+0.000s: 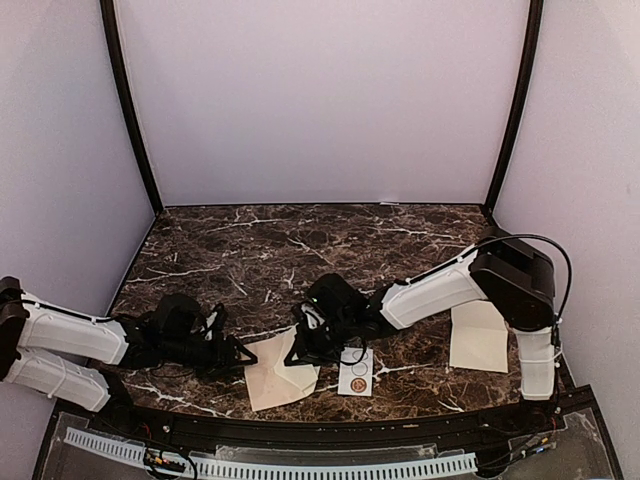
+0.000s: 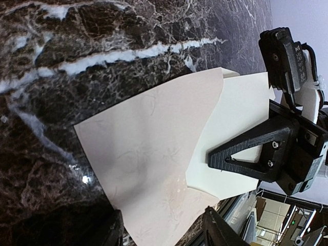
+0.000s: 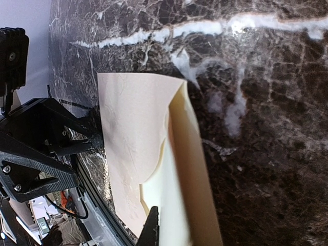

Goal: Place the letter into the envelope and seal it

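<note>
The pinkish-tan envelope (image 1: 268,378) (image 2: 143,154) (image 3: 130,128) lies flat near the table's front edge. The paler letter (image 2: 230,123) (image 3: 159,200) overlaps it on the right, with one edge tucked under the envelope's slanted edge. My right gripper (image 1: 303,345) (image 3: 165,231) (image 2: 266,151) is shut on the letter's raised edge. Only one dark fingertip (image 3: 151,225) shows in the right wrist view. My left gripper (image 1: 238,352) (image 2: 164,233) is open at the envelope's left corner. Its two fingers (image 2: 110,230) stand on either side of that corner, apart from it.
A small white card printed with circles (image 1: 357,376) lies just right of the envelope. Another cream sheet (image 1: 478,336) lies at the far right beside the right arm's base. The table's front rail (image 1: 300,430) runs just below the papers. Dark marble (image 1: 300,240) stretches behind.
</note>
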Available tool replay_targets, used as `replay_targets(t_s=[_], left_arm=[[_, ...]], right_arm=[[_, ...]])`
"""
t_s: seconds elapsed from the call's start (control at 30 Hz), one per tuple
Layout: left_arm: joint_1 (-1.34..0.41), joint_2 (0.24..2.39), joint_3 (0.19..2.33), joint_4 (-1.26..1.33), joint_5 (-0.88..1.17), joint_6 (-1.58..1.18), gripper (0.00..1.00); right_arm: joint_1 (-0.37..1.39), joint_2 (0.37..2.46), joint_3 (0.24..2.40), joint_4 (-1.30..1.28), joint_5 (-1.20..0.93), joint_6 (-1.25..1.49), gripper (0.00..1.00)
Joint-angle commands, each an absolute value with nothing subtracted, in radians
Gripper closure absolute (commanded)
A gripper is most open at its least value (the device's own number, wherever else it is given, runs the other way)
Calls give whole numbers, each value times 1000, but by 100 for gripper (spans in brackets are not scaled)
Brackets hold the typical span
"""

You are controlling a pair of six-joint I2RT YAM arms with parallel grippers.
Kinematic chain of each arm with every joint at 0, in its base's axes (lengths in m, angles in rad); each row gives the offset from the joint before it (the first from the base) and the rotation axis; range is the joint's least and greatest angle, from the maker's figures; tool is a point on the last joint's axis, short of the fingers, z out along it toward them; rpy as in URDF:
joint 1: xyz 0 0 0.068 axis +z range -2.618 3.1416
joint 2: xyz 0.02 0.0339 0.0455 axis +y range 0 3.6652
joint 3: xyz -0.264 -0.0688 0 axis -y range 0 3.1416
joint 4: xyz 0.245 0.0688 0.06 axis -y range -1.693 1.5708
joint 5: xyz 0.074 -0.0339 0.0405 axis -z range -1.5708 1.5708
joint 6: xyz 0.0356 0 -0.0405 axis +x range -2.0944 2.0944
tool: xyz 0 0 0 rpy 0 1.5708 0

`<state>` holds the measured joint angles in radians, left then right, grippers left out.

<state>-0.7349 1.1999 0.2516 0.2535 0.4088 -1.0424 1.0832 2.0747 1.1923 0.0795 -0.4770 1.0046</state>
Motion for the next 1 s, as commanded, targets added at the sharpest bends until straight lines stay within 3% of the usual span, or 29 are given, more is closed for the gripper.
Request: replay_targets(t_s=[0.0,0.1,0.37,0.53,0.73,0.97], left_arm=[[-735,1226,231,193,403,-1043,48],[-734,1208,241,145,374,-1027,48],[-729,1093,273,19,310,-1001,46],[-728,1053,291,-43,296,-995,45],[-728,1040,295,-39,316,-994,45],[-729,1102,294,27,378,-986,45]], right_arm=[[1098,2086,1215,106,-492,1004,100],[1098,2065,1219,65,-481,986,100],[1079,1960,1231,-145,-408,880,71],[1074,1907,1242,-262,-340,829,60],[1069,1891,1213,-276,-309,823,63],[1068,1920,1201,-243,-309,837,75]])
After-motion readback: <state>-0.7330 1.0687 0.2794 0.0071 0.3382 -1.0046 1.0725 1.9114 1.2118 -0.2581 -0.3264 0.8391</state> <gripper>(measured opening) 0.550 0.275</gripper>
